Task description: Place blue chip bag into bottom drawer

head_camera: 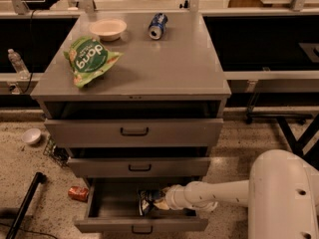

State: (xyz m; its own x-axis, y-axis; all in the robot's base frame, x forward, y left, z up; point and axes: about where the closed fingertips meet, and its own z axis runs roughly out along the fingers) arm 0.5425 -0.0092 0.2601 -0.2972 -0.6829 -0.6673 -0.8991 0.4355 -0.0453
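The arm stretches leftward, low, end effector at its tip.

The white arm's gripper reaches from the right into the open grey metal bottom drawer. The crumpled navy-blue foil chip bag sits at its tip, inside that drawer.

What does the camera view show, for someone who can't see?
The robot's gripper reaches into the open bottom drawer, at the blue chip bag inside. On the cabinet top are a green bag, a bowl and a blue soda can.
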